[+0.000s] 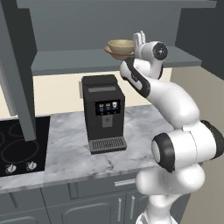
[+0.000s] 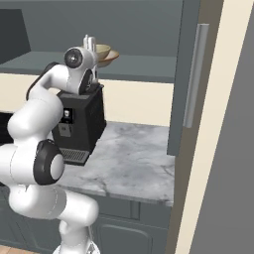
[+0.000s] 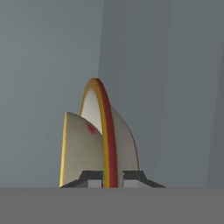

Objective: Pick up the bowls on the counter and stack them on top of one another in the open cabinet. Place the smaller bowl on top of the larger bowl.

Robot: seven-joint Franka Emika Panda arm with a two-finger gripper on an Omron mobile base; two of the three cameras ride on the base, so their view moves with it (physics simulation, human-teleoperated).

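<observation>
Left base view: both bowls sit stacked on the open cabinet (image 1: pixel 109 61) shelf, arm raised beside them.

Below, the counter (image 1: pixel 78 148) holds only a coffee machine (image 1: pixel 103 111). On the shelf the smaller bowl (image 1: pixel 121 45) rests inside the larger bowl (image 1: pixel 114 54). In the hand view the gripper (image 3: pixel 113 180) straddles a bowl rim, its fingertips (image 3: pixel 89 178) narrowly spaced on either side; whether they press on it cannot be told. A clean finish probably means parting the fingers and backing straight away without nudging the stack.

Cream wall (image 1: pixel 57 89), black coffee machine (image 1: pixel 103 111), black stovetop (image 1: pixel 17 146), grey lower cabinets (image 1: pixel 83 205)
</observation>
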